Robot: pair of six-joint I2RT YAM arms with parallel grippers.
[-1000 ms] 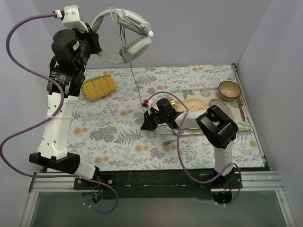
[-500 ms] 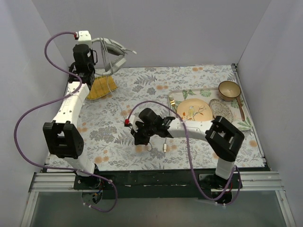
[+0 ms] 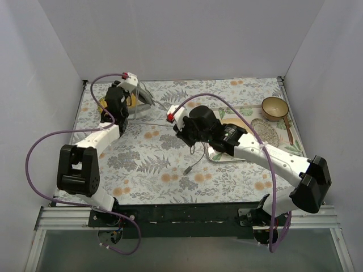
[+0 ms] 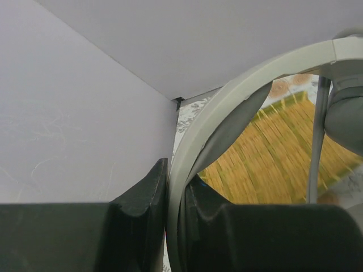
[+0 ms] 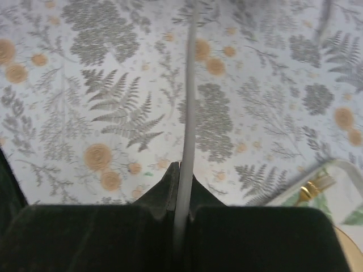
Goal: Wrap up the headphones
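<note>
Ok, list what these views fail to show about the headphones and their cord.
- Top view: the left gripper covers most of the headphones; only one earcup shows.
- Left wrist view: an earcup is cut off by the right edge.
- Right wrist view: the cord leaves the top edge; its far end is unseen.
- Top view: the cord is too thin to tell whether any is wound yet.

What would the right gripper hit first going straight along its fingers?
Likely the floral tablecloth. The right gripper, shut on the headphones' cord, points at bare cloth; only that cord runs ahead of it. The tray edge sits off to the lower right. Depth is unclear.
</note>
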